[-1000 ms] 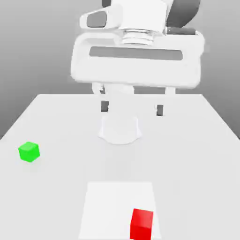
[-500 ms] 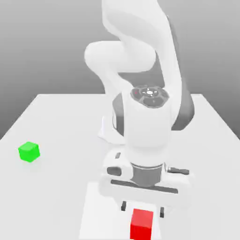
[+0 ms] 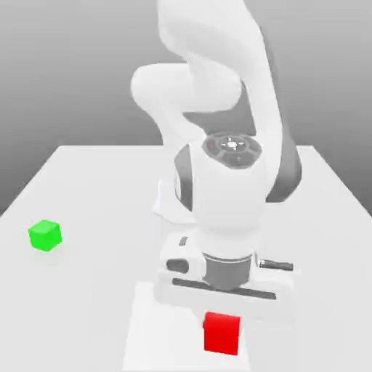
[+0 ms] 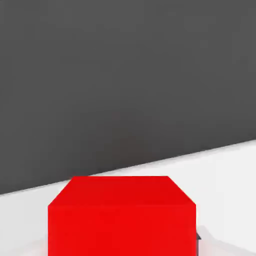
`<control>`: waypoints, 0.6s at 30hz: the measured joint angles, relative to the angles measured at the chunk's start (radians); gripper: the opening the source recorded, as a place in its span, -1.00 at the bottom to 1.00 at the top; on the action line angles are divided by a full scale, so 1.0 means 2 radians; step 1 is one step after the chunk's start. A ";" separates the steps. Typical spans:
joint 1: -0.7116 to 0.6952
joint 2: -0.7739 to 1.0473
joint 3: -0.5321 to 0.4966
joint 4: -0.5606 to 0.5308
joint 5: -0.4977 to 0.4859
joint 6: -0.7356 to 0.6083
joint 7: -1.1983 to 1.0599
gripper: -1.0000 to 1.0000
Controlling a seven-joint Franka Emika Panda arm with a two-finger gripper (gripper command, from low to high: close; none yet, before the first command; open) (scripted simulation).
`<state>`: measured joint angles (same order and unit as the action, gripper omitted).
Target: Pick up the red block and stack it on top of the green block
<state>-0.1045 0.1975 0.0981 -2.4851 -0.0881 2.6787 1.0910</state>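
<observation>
matte red block (image 3: pixel 221 333), green block (image 3: pixel 45 235), both cubes

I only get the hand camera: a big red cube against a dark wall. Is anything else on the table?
Observer: Yes, a green block sits far off, toward the exterior view's left.
Operator: What's over the red one?
Observer: A white arm bends down over the red block; its gripper is shut on it.
Operator: Anything under it?
Observer: A paler square patch on the table.
</observation>
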 joint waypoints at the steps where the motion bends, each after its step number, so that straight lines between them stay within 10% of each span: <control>1: -0.015 -0.009 -0.012 -0.008 -0.003 -0.002 -0.018 -1.00; 18: -0.306 -0.166 -0.220 -0.153 -0.031 -0.008 -0.370 -1.00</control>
<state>-0.7168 -0.1353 -0.3410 -2.7920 -0.1498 2.6633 0.3516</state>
